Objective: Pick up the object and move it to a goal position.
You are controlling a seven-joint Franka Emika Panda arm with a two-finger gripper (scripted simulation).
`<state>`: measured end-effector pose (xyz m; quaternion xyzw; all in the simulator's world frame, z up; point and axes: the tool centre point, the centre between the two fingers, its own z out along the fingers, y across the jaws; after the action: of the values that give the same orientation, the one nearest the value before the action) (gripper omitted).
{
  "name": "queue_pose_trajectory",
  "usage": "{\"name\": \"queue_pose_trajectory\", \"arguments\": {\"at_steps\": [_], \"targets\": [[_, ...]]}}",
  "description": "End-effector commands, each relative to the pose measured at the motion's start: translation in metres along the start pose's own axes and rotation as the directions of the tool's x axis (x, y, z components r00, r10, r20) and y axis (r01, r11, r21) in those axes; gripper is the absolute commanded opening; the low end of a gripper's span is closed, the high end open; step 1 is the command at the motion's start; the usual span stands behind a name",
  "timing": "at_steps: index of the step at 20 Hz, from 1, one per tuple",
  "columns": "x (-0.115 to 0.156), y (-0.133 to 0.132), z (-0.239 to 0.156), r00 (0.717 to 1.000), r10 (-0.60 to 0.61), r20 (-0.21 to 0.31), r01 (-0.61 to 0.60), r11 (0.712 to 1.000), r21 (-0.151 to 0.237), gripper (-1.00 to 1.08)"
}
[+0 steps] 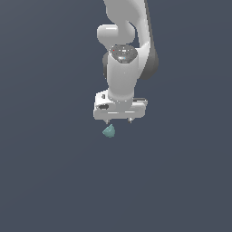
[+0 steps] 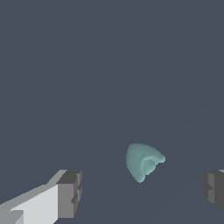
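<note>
You are early in the task — nothing is gripped yet. The gripper [image 1: 118, 121] hangs over the plain dark worktop [image 1: 45, 181] with its jaws spread wide, and the object [image 1: 109, 132], a small teal-green shell-like lump, lies at about seven o'clock from the fingertips in the exterior view, just below them. In the wrist view the object [image 2: 143, 161] sits between the two fingers [image 2: 70, 193] but apart from both. The descent, the squeeze, the lift and the carry to the goal are all left, and no goal marker shows.
</note>
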<state>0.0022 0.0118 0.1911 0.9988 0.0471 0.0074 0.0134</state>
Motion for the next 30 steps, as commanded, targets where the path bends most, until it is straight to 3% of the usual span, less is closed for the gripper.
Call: {"name": "queue_pose_trajectory", "arguments": {"at_steps": [1,9,16,30], "targets": [[0.000,0.000,0.000,1.000,0.000,0.000,0.000,1.000,0.000,1.00],[-0.010,0.023,0.001,0.998,0.050,0.032,-0.049,0.999,-0.010,1.00],[-0.011,0.024,0.002,0.998,0.049,0.033,-0.048,0.999,-0.010,1.00],[-0.019,0.031,0.033,0.990,-0.137,0.030,0.137,0.991,0.002,1.00]]}}
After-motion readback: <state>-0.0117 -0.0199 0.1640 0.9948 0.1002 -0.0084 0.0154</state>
